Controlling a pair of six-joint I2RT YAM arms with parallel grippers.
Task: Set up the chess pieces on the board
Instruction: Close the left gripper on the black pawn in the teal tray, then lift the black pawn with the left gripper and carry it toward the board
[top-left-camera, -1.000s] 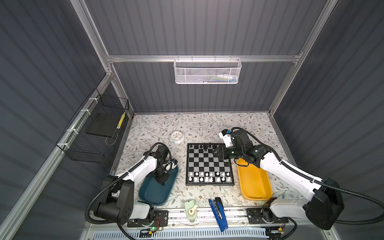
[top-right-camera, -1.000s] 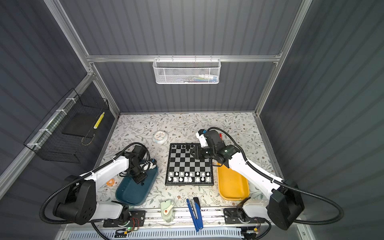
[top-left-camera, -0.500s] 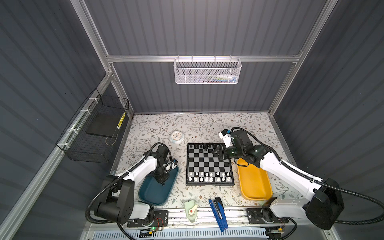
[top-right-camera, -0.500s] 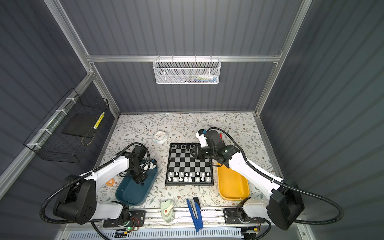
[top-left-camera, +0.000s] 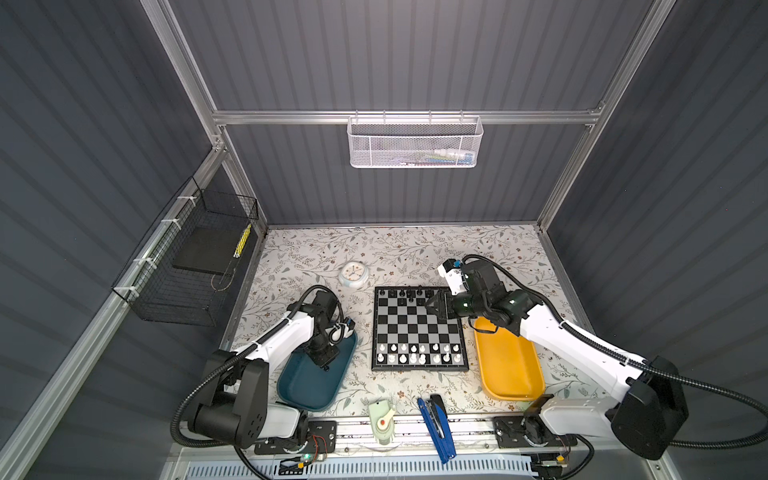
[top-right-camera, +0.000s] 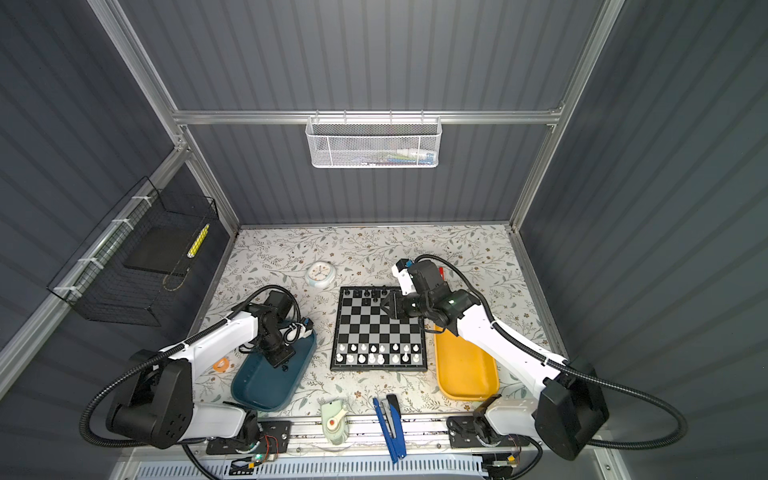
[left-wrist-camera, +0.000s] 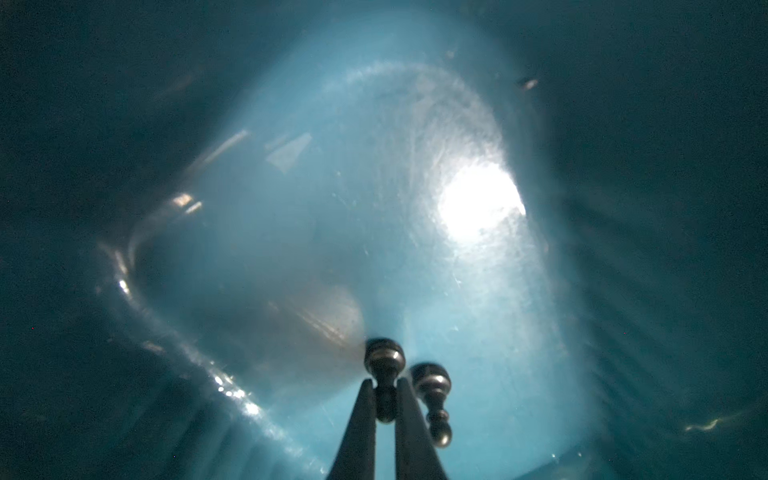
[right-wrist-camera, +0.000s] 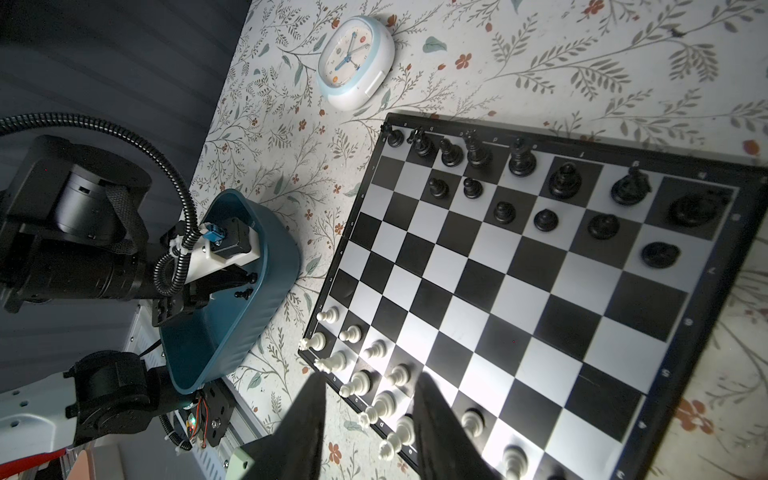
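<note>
Reaching into the teal tray (top-left-camera: 307, 388), the left gripper (top-left-camera: 325, 360) works beside the board (top-left-camera: 419, 368) in a top view. White chess pieces (top-left-camera: 415, 353) fill the near rows, and the right gripper (top-left-camera: 437, 308) hangs over the black side. A floral table cover (top-left-camera: 399, 249), a small clock (top-left-camera: 353, 274) and grey panelled walls frame the scene.

From the left wrist, the jaws are clamped on a black pawn (left-wrist-camera: 384, 365). A second pawn, or perhaps a reflection, lies just beside it.

From the right wrist, the fingers (right-wrist-camera: 309, 415) stand apart and empty above the board, where the black pawn row looks incomplete.

The pickup appears made; the next move calls for lifting the pawn clear and carrying it to a vacant square.
</note>
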